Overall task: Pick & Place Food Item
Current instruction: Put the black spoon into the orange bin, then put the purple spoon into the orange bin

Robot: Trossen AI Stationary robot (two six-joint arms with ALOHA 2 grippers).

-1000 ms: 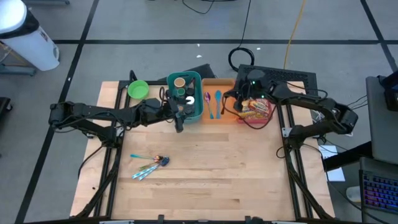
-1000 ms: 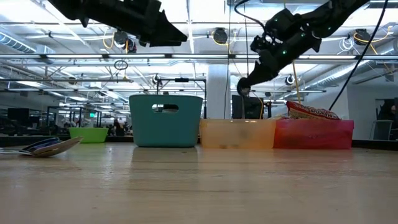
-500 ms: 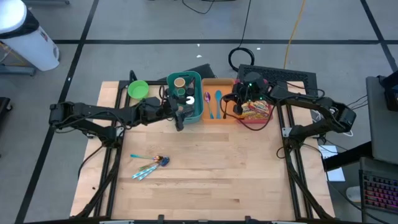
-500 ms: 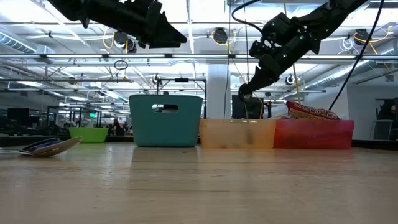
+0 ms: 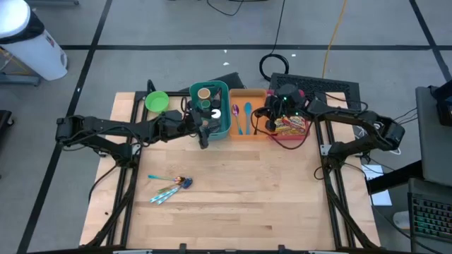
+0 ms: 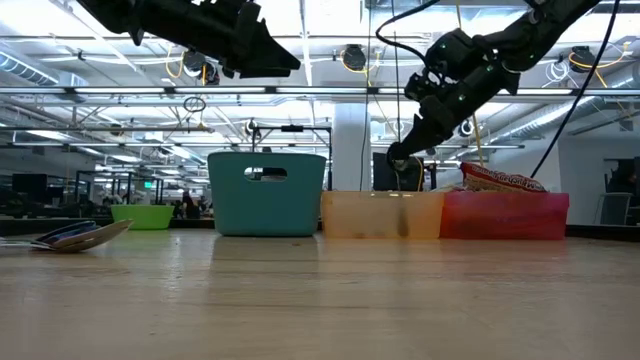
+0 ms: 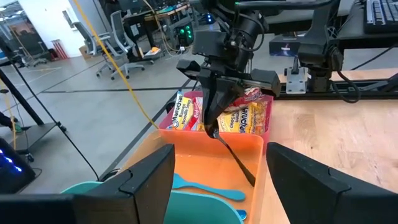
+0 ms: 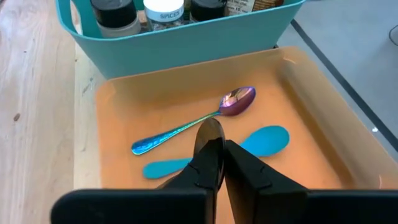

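Observation:
My right gripper (image 5: 270, 117) hangs over the orange bin (image 5: 247, 134), shut on a thin dark utensil (image 7: 235, 160). On the orange bin's floor lie a blue spoon (image 8: 264, 142) and a shiny purple-blue spoon (image 8: 205, 118). Noodle packets (image 7: 244, 116) stand in the red bin (image 5: 291, 138) just right of it. My left gripper (image 7: 217, 186) waits open, above the near side of the teal bin (image 5: 212, 113), with nothing between its fingers. My right gripper pinches the dark utensil's upper end (image 7: 216, 133) between its two fingers, which slant downward from the table's right. The utensil hangs below them at a slant, its lower end (image 7: 250, 180) low inside the orange bin; whether it touches the floor I cannot tell.
The teal bin holds spice jars (image 8: 166, 11). A green bowl (image 5: 157, 101) sits at the far left. Several utensils (image 5: 169, 189) lie on the bare wood nearer the front. Cables and a dark mat (image 5: 325, 86) lie behind the red bin.
My right gripper has sunk a little toward the orange bin with the dark utensil and tipped slightly further down; it stays shut.

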